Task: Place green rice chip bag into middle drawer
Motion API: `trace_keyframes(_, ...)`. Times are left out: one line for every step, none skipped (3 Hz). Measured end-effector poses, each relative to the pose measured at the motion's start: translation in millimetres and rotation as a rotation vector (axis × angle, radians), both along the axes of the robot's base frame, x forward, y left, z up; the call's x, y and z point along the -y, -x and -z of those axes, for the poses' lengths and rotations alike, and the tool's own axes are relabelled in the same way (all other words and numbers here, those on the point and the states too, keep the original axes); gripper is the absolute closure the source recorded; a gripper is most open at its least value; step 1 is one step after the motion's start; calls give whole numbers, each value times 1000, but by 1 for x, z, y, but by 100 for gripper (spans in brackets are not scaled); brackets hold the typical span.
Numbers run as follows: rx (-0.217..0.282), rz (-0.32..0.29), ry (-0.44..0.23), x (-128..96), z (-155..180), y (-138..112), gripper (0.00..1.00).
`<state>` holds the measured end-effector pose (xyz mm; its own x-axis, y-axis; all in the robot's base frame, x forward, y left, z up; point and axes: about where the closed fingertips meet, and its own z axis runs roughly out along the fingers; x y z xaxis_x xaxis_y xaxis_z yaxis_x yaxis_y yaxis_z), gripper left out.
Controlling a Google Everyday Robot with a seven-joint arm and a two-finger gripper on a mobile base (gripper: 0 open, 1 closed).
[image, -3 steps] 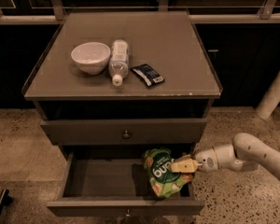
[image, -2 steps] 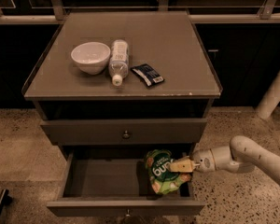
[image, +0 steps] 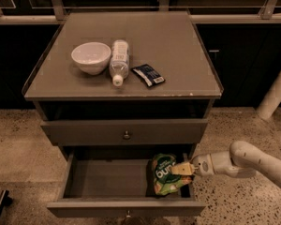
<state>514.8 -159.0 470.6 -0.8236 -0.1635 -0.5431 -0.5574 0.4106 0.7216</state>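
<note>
Nearest the camera, the middle drawer (image: 93, 209) stands pulled open, grey-brown with a flat front. At its right end the green rice chip bag (image: 165, 176) sits upright inside: puffy, crinkled, light green, white lettering on a dark oval. Against 1.0 s ago it is barely shifted, a touch lower. The gripper (image: 181, 168) reaches in from the right, jaws pinched on the bag's upper right edge. Behind, the upper drawer (image: 84, 131) is shut. On the matte surface (image: 178, 46): white bowl (image: 91, 56), clear bottle (image: 119, 60) lying down, dark-blue packet (image: 148, 74).
</note>
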Motion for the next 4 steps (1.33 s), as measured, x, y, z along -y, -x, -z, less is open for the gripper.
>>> trace_keyframes(3,11,8,0,3,-3,83)
trace_keyframes(3,11,8,0,3,-3,60)
trace_keyframes(3,11,8,0,3,-3,36)
trace_keyframes(3,11,8,0,3,-3,13)
